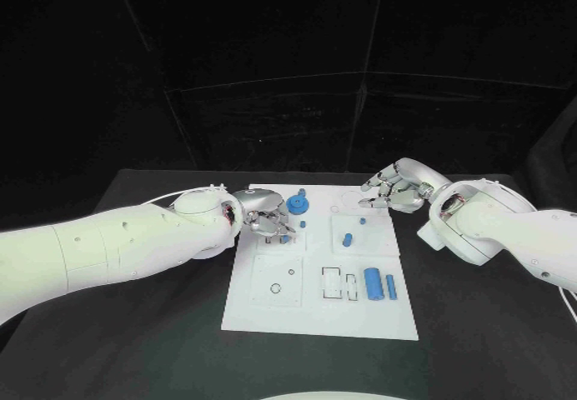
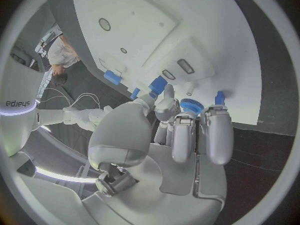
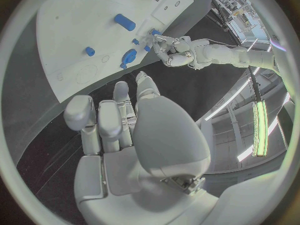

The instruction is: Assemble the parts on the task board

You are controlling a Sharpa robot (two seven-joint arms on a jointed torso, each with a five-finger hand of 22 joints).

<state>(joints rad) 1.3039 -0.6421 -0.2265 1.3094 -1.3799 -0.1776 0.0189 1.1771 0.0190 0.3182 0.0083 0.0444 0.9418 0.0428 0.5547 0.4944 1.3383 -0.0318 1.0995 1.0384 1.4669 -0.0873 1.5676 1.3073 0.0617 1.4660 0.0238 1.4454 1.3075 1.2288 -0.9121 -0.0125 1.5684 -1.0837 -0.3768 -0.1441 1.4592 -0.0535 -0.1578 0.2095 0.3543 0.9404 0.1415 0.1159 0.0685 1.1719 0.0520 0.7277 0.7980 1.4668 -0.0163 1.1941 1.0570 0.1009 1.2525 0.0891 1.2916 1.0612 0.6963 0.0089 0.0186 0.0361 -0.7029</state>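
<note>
The white task board (image 1: 323, 312) lies mid-table. My left hand (image 1: 267, 221) hangs over its far-left part with fingers curled down. A small blue part (image 1: 282, 240) sits at its fingertips; whether it is held I cannot tell. In the left wrist view that hand (image 2: 187, 130) has a blue part (image 2: 157, 84) beside its thumb and the blue gear (image 2: 189, 105) just beyond its fingers. The gear (image 1: 299, 202) stands near the board's far edge. My right hand (image 1: 392, 190) hovers at the far right corner, holding nothing; its fingers (image 3: 119, 120) are loosely bent.
Two blue cylinders (image 1: 383, 284) lie side by side on the board's right half, next to rectangular slots (image 1: 338, 284). A short blue piece (image 1: 348, 240) and a small peg (image 1: 361, 222) sit further back. Black table surrounds the board.
</note>
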